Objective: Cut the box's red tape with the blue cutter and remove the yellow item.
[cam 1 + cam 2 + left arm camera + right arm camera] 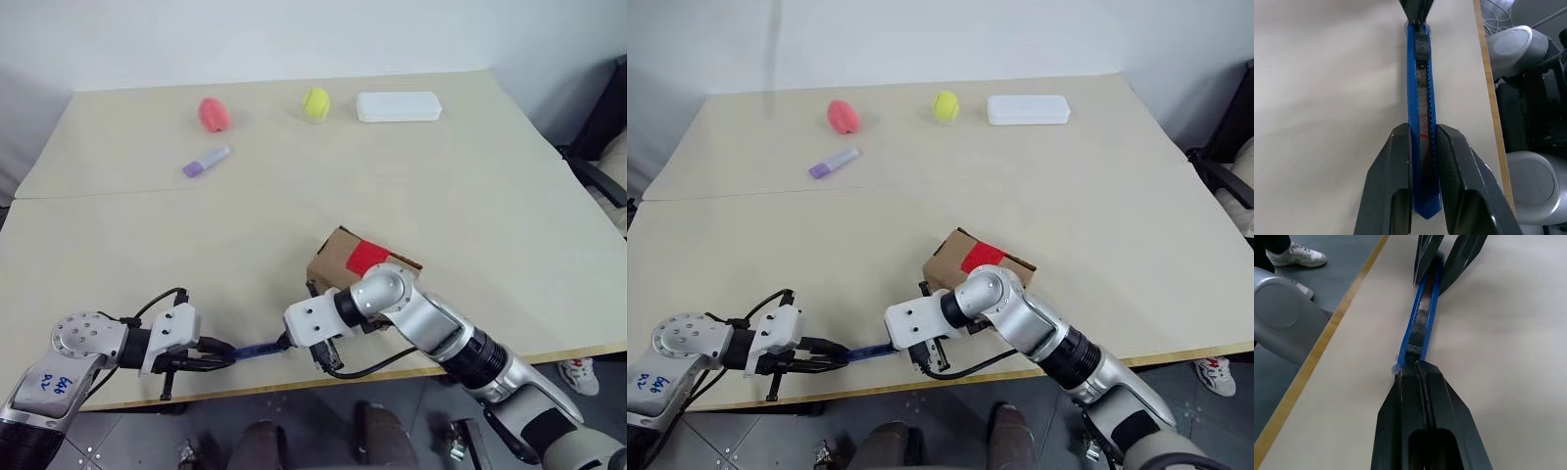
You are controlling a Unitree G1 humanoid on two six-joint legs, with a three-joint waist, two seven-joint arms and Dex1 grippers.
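Note:
The blue cutter (257, 349) hangs level just above the table near its front edge, held between both grippers. My left gripper (1422, 128) is shut on its front end, the blue body clamped between the two fingers. My right gripper (1411, 366) is shut on the opposite end, tips together just past the dark ridged slider (1413, 346). Behind my right wrist sits the brown cardboard box (338, 259), with the red tape (368, 257) across its top. The yellow item is out of view.
At the table's far side lie a pink egg shape (214, 114), a yellow-green ball (315, 104), a white case (398, 106) and a lilac marker (207, 162). The table's front edge (294, 387) runs close beside the cutter. A chair (602, 166) stands at the right.

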